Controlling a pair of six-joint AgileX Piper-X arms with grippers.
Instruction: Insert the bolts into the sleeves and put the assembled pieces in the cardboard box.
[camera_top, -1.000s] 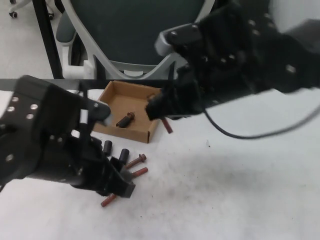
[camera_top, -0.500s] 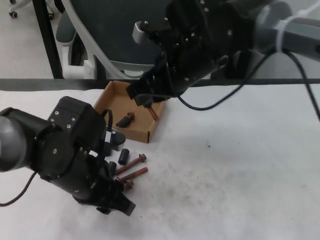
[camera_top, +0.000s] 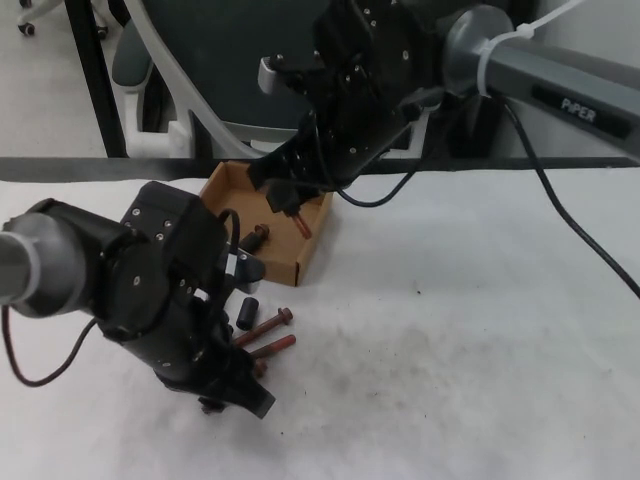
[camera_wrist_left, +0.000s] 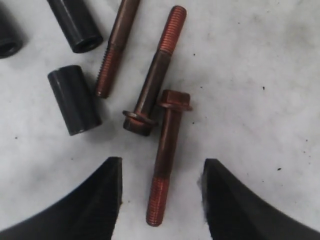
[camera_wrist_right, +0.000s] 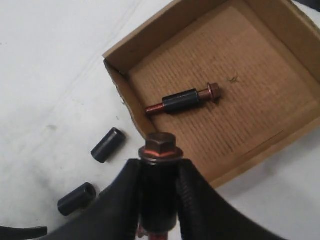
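We record the right gripper (camera_wrist_right: 159, 172) pinching a sleeved bolt (camera_wrist_right: 160, 147) over the cardboard box (camera_wrist_right: 250, 65) rim. The left gripper (camera_wrist_left: 161, 170), near the box, is spread astride a loose bolt (camera_wrist_left: 168, 142).

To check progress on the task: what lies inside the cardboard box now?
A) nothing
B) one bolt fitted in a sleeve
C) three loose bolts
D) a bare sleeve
B: the right wrist view shows one sleeved bolt lying on the floor of the cardboard box.
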